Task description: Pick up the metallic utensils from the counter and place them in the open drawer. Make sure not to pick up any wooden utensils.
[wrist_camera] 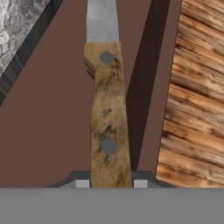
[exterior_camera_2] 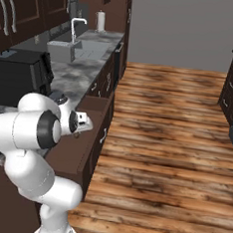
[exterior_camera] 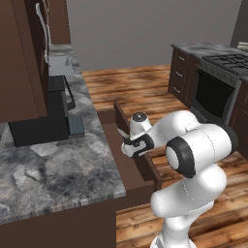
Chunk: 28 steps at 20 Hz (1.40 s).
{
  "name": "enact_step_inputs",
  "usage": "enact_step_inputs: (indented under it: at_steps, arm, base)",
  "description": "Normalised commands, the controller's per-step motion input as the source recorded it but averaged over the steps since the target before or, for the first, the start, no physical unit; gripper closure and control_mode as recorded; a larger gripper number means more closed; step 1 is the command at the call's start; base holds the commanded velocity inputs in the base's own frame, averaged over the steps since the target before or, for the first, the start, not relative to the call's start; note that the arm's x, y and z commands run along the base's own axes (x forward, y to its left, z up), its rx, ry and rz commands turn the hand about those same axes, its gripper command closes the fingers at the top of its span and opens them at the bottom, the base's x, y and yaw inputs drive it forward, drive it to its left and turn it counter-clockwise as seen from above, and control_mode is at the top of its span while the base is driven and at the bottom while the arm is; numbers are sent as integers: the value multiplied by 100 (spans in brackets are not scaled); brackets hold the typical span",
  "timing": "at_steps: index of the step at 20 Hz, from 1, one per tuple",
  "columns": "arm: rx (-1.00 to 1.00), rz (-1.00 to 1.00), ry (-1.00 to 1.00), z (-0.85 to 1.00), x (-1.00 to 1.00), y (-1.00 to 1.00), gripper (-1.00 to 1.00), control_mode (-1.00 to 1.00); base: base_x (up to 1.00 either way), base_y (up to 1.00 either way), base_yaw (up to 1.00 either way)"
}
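– Wood-handled and steel-bladed: how is the utensil (wrist_camera: pixel 108 109) held?

– It is clenched by the tool (wrist_camera: pixel 111 183). In the hand view the mottled tan handle, set with two grey rivets, fills the gap between the two dark finger tips (wrist_camera: pixel 82 183), and the flat silver-grey blade runs on up to the top edge.

– Over what is it held?

– Over the open drawer (wrist_camera: pixel 52 131). The drawer's flat brown inside is seen to both sides of the handle, and a dark shadow stripe is cast beside it on the right. Whether the utensil touches the drawer floor cannot be told.

– And where is the tool placed in the base views?

– In the left base view it (exterior_camera: pixel 129 146) is seen just above the open drawer (exterior_camera: pixel 145 167), which is pulled out from under the marbled worktop (exterior_camera: pixel 58 164). In the right base view the hand (exterior_camera_2: pixel 81 121) is seen above the same drawer (exterior_camera_2: pixel 80 153), beside the worktop (exterior_camera_2: pixel 77 72).

– What else is shown?

– A black appliance (exterior_camera: pixel 38 121) is stood on the worktop against the dark cabinets, and a sink (exterior_camera_2: pixel 69 49) with a tap is set further along. A plank floor (wrist_camera: pixel 197 109) is seen past the drawer's right wall, and a stove (exterior_camera: pixel 227 63) is placed across the room.
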Motion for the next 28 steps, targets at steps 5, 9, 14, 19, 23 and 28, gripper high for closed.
enact_step_inputs:
  at_steps: [5, 9, 14, 19, 23, 28]
  arm:
    - [-6, 1, -15, -4, 0, 0, 100, -100]
    - [-2, 2, -9, -12, 4, -1, 100, -100]
    - [0, 9, -7, -1, 3, -6, 100, -100]
    - [-2, 16, 0, 0, 6, -3, 100, -100]
    - [-3, 15, 0, 0, 0, 0, 100, -100]
    - [-4, 3, 10, 0, 6, 0, 100, -100]
  base:
    - [0, 0, 0]
    - [0, 0, 0]
    - [0, 0, 0]
    - [0, 0, 0]
    - [0, 0, 0]
    - [0, 0, 0]
